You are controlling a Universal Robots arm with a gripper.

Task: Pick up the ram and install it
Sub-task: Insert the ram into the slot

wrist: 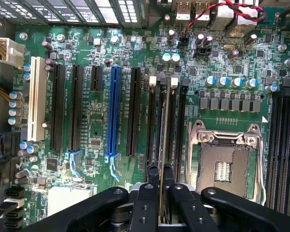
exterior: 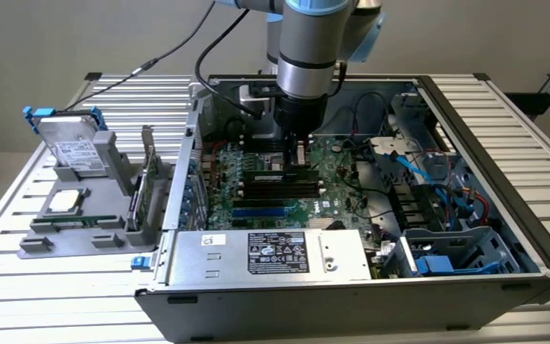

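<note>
My gripper point(exterior: 299, 159) hangs inside the open computer case point(exterior: 533, 236), over the green motherboard point(wrist: 91, 140). It is shut on the ram point(exterior: 280, 174), a long narrow green stick with black chips, held on edge. In the wrist view the ram point(wrist: 165, 125) shows edge-on between the two black fingers point(wrist: 151, 186). It runs in line with the black memory slots point(wrist: 152, 121) beside the empty processor socket point(wrist: 224, 164). I cannot tell whether its lower edge touches a slot.
A blue expansion slot point(wrist: 114, 111) and several black ones lie beside the memory slots. The power supply point(exterior: 270, 254) sits at the case front, with cables point(exterior: 418, 168) on the exterior view's right. Outside, a grey tray point(exterior: 65, 229) holds a processor chip point(exterior: 68, 202), an expansion card point(exterior: 141, 193) and a drive point(exterior: 74, 147).
</note>
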